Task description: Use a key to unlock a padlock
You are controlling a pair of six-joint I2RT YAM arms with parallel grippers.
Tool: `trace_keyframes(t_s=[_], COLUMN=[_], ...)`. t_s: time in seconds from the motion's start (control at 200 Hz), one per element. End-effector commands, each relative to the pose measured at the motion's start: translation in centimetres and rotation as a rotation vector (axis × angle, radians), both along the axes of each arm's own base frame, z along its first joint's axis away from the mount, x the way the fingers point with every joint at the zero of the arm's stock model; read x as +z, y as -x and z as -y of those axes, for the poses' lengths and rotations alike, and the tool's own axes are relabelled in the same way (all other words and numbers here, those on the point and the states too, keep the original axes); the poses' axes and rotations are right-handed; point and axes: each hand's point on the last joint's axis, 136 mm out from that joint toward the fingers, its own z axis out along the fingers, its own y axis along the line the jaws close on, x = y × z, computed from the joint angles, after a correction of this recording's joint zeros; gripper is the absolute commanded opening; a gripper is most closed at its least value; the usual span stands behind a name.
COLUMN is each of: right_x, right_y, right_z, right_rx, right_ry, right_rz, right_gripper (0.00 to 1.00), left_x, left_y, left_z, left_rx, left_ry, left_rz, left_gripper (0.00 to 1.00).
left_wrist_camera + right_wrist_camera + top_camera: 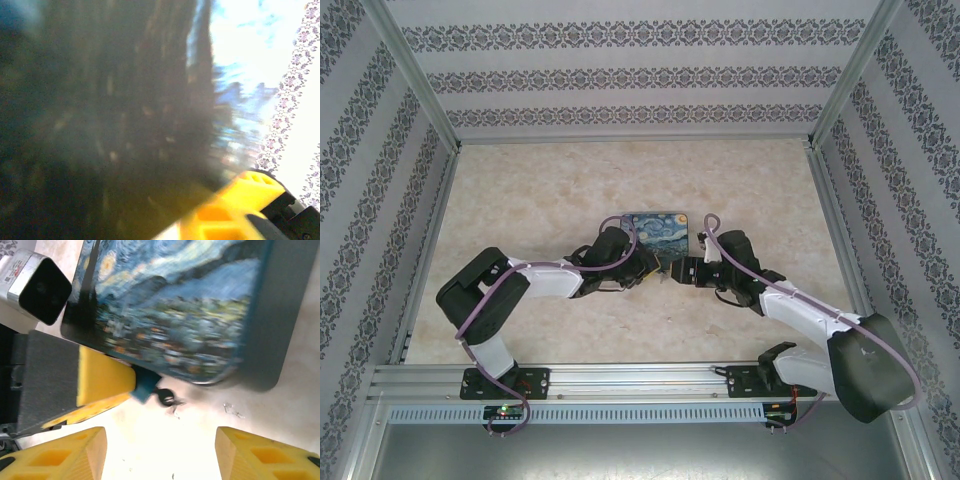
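Right gripper (160, 446) below starry-print box (170, 315)

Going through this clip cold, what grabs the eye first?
The box, its face a blue-and-yellow starry-night painting, lies mid-table. Both arms meet at its near edge: the left tool is at the tiny key, and the right tool stands open, holding nothing.

A beige marbled tabletop (540, 190) is seen beneath the right gripper (679, 271), enclosed by floral-striped walls (640, 70) (beyond and to both sides), with an aluminium rail (620, 378) laid nearer.
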Motion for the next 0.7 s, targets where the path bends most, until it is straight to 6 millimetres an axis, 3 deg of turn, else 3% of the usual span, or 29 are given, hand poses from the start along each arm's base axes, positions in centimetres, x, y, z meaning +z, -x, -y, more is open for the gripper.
trace_keyframes(t_s=[0.0, 0.215, 0.395, 0.694], right_x=[0.2, -0.1, -0.4, 0.8], right_y=[-0.6, -1.7, -2.8, -6.7], right_z=[-0.2, -1.0, -1.5, -2.2], right_rx=[-0.056, -0.085, -0.09, -0.091], right_ry=[-0.045, -0.092, -0.093, -0.094], right_rz=[0.001, -0.025, -0.034, -0.005], right_gripper=[0.6, 0.6, 0.6, 0.59], left_x=[-1.5, -1.1, 0.4, 3.5], left_y=[0.9, 1.1, 1.3, 1.0], left_z=[-0.2, -0.5, -1.2, -3.2], left_rx=[-0.02, -0.025, -0.022, -0.012], left_ry=[-0.02, -0.021, -0.04, -0.141], left_rz=[-0.026, -0.014, 0.019, 0.104], left_gripper=[0.32, 0.49, 0.65, 0.9])
